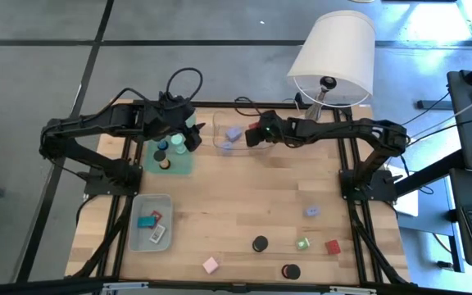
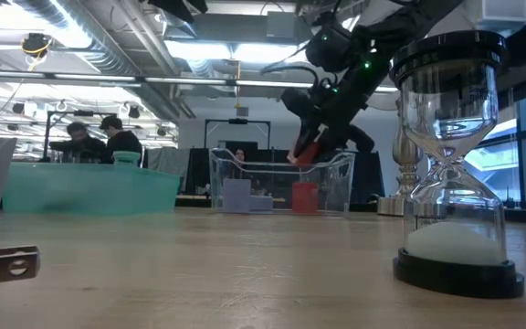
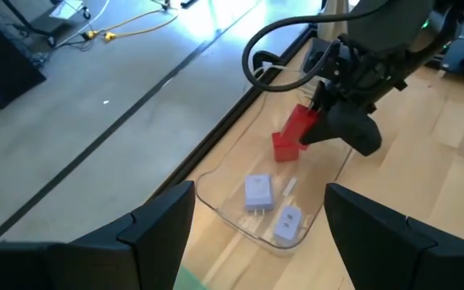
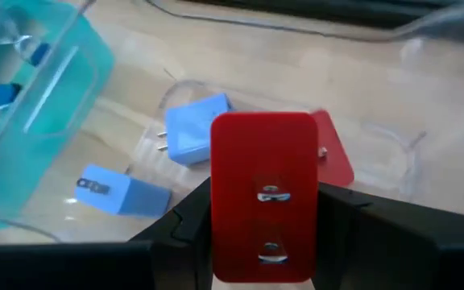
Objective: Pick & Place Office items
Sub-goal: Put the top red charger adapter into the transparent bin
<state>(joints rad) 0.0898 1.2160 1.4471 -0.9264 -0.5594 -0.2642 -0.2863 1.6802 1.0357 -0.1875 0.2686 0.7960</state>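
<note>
My right gripper (image 1: 255, 135) hovers over the clear tray (image 1: 220, 143) near the table's far edge, shut on a red block (image 4: 264, 193). Inside the tray lie another red block (image 4: 334, 159) and two lilac blocks (image 3: 258, 192) (image 3: 287, 225). My left gripper (image 1: 193, 135) is open above the green tray (image 1: 179, 164), beside the clear tray, touching nothing. Loose on the table's near right: a lilac block (image 1: 311, 211), two black-capped hourglasses (image 1: 260, 243) (image 1: 291, 271), a green block (image 1: 303, 243), a red block (image 1: 333, 247) and a pink block (image 1: 211, 265). My right gripper pinches the red block by its two opposite side faces (image 4: 220, 209), between the two fingers. The fingers come slanting down from the table's right. The block is lifted clear above the clear tray, its pronged face toward the wrist camera.
A grey tray (image 1: 138, 233) at near left holds teal, red and flat labelled pieces. Small hourglasses (image 1: 162, 154) sit in the green tray. The white-shaded lamp (image 1: 334, 49) stands at the far right corner. An hourglass (image 2: 450, 164) shows close in the low view. People sit in the room beyond.
</note>
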